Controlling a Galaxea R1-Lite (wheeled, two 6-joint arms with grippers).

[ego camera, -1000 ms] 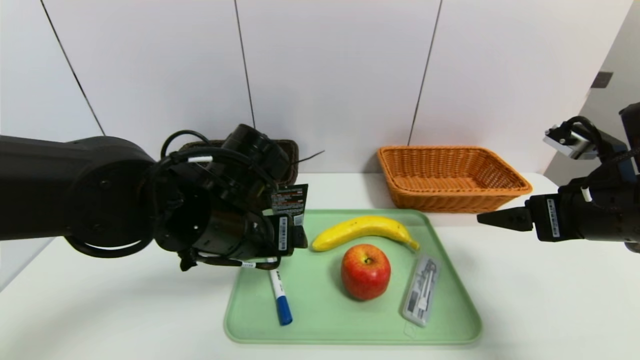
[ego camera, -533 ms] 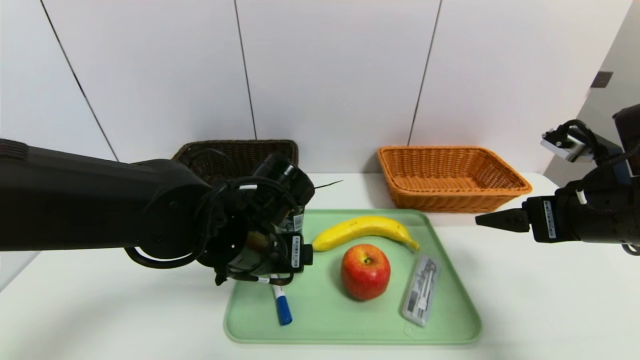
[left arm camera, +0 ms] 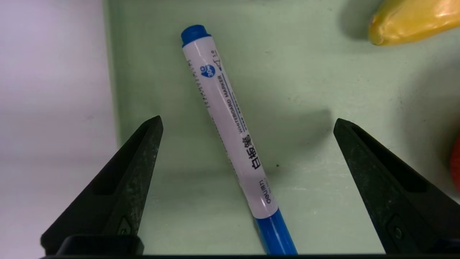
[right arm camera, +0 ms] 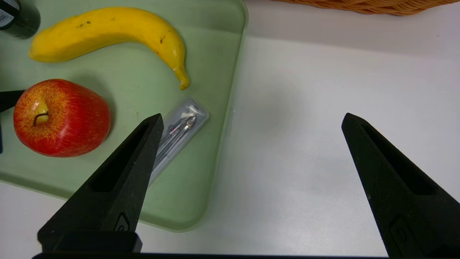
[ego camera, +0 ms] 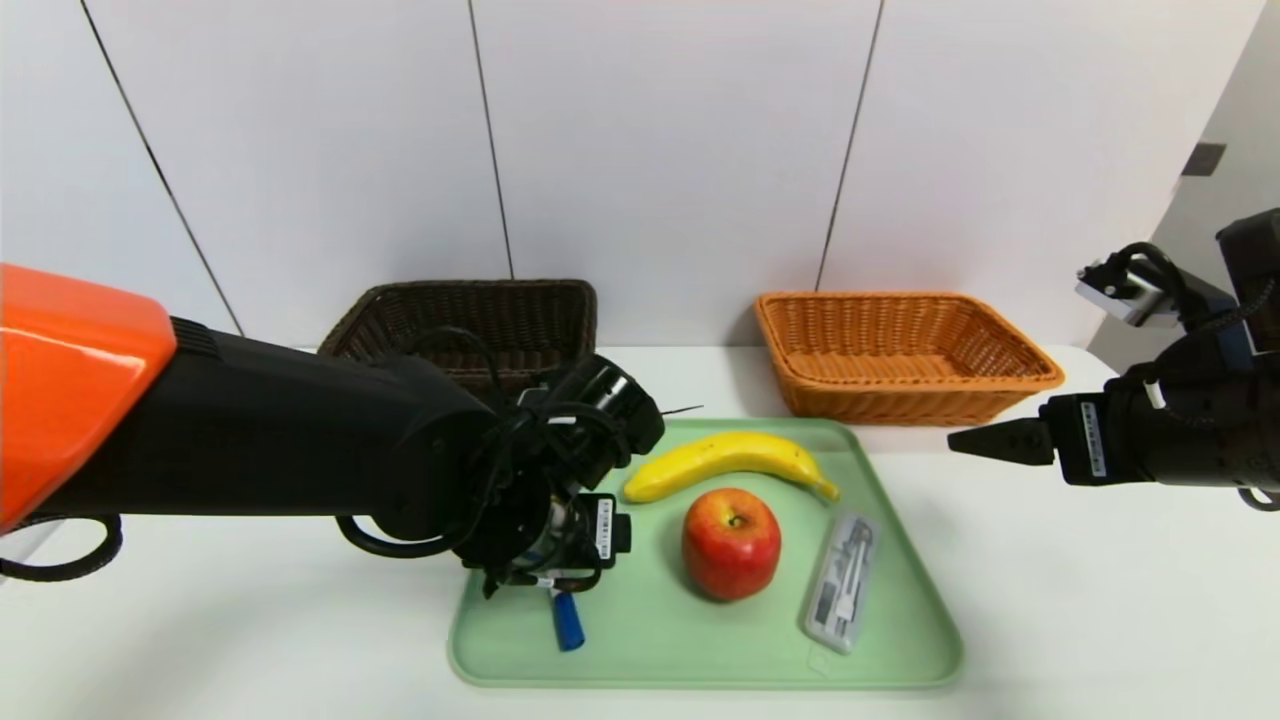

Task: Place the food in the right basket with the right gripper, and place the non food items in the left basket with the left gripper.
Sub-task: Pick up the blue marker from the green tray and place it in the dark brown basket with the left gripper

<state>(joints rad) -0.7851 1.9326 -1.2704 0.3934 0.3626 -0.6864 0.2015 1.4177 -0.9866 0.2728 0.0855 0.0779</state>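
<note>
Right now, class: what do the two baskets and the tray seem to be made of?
The dark brown basket and the orange basket both look like woven wicker or rattan, possibly plastic imitation: a ribbed weave shows. The green tray looks like smooth moulded plastic, matte with a soft sheen and rounded rim.

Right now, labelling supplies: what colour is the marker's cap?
Blue; the marker shows best in the left wrist view.
</note>
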